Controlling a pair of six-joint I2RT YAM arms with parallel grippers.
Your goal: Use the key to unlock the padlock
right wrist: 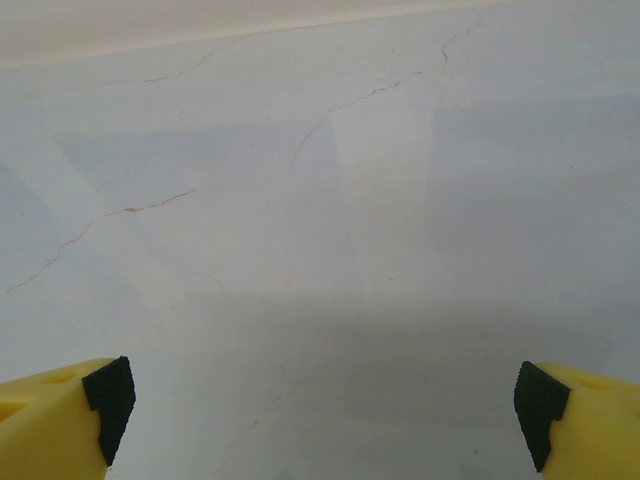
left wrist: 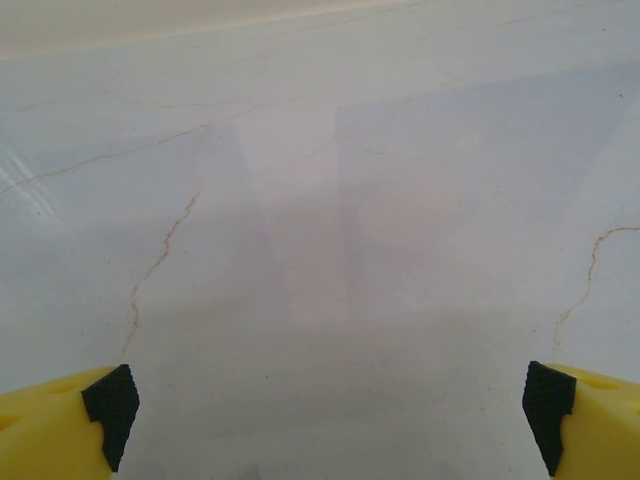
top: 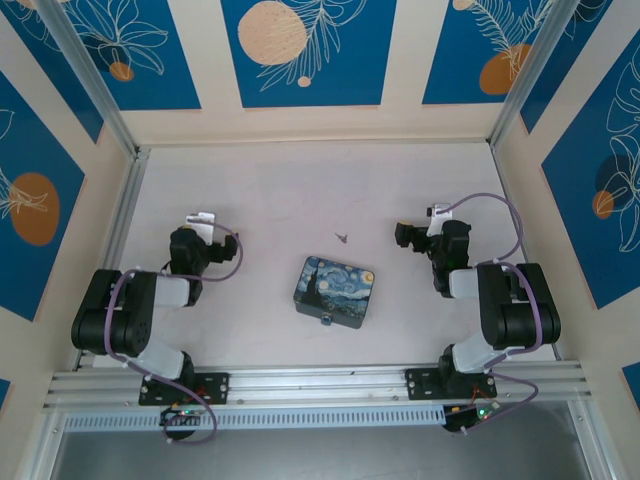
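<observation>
Broadly, the pale veined surface (top: 280,190) carries everything. Both the left arm (top: 130,310) and right arm (top: 510,305) hold their jaws spread wide, empty. Between them lies the Starry-Night tin (top: 335,285), padlock (top: 325,320) at its near edge; the key (top: 343,237) lies beyond it.

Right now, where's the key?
Top view: the key lies loose on the table near its centre, just beyond the far edge of the tin and not touching it.
</observation>
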